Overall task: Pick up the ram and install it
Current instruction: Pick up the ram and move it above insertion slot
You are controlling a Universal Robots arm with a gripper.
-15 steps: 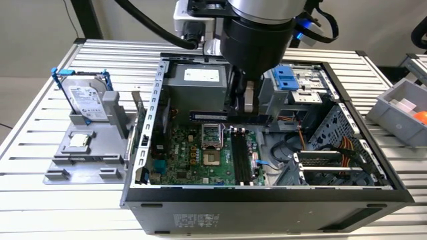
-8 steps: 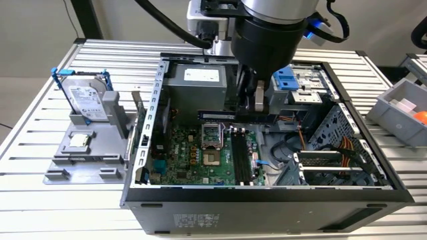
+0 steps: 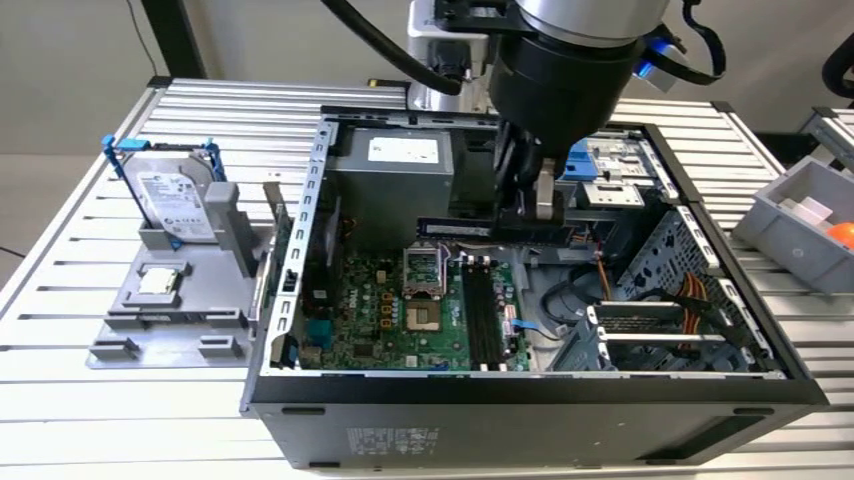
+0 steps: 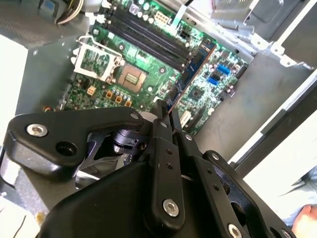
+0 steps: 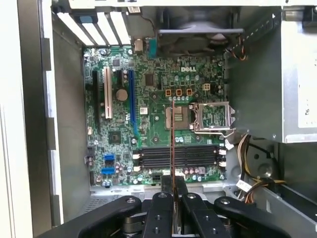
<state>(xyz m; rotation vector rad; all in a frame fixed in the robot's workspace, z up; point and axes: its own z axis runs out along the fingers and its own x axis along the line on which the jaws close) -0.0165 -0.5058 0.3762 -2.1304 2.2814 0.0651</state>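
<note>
Black end effector (image 5: pixel 173 184) pinches the ram (image 5: pixel 172 144) above the motherboard (image 5: pixel 148 94) inside the open case (image 3: pixel 534 405).

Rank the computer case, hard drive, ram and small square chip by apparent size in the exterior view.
1. computer case
2. hard drive
3. ram, long but thin, partly behind the gripper, so unsure against the drive
4. small square chip

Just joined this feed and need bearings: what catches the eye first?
The gripper hangs in the open case, shut on the ram above the motherboard. In the first wrist view the ram shows edge-on before the memory slots. A hard drive stands outside, on the exterior view's left.
</note>
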